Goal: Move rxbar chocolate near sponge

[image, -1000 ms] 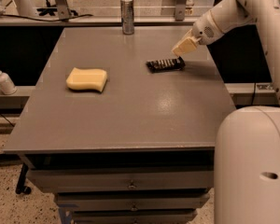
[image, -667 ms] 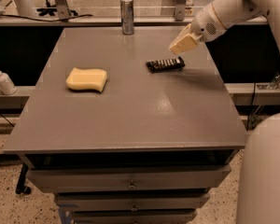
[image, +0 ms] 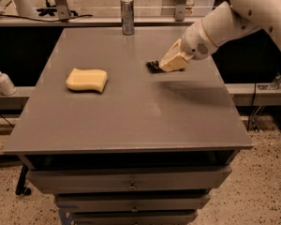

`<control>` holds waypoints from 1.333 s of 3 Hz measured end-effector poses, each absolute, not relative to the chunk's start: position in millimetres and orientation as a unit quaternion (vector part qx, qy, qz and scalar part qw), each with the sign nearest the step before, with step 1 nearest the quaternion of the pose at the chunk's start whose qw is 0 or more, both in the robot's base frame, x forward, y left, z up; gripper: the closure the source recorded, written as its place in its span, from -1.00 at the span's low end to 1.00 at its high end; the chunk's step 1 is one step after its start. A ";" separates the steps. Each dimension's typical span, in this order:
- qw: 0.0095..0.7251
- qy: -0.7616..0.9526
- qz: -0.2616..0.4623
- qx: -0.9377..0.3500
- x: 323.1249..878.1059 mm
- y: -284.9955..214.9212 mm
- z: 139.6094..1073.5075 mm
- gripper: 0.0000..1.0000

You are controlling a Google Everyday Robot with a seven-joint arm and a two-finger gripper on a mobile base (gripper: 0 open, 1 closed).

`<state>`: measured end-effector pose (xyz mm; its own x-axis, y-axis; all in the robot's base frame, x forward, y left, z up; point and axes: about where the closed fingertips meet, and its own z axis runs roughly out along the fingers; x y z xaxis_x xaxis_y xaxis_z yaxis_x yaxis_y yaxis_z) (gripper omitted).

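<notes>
The rxbar chocolate (image: 152,66) is a small dark flat bar on the grey table (image: 131,111), right of centre toward the back. Only its left end shows; the rest is hidden under the gripper. My gripper (image: 171,63), with cream fingers, comes in from the upper right on the white arm and sits right over the bar, a little above the table. The sponge (image: 86,79) is a pale yellow wavy-edged block lying on the left part of the table, well apart from the bar.
An upright silver can (image: 127,16) stands at the table's back edge. A white squeeze bottle (image: 3,80) stands on a ledge off the table's left side. Drawers (image: 131,184) run below the table front.
My arm has swung down and left. The gripper, earlier above and right of the bar, now covers most of it. The bar and sponge have not moved on the table.
</notes>
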<state>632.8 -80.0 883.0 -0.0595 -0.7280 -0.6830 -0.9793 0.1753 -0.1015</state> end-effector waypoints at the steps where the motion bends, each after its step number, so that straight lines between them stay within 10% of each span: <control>1: 0.294 0.702 0.210 -0.614 624.5 -72.4 860.2 -0.27; 3: 0.331 0.699 0.204 -0.600 636.5 -79.5 869.4 -1.00; 4: 0.387 0.696 0.186 -0.575 658.5 -102.0 877.5 -1.00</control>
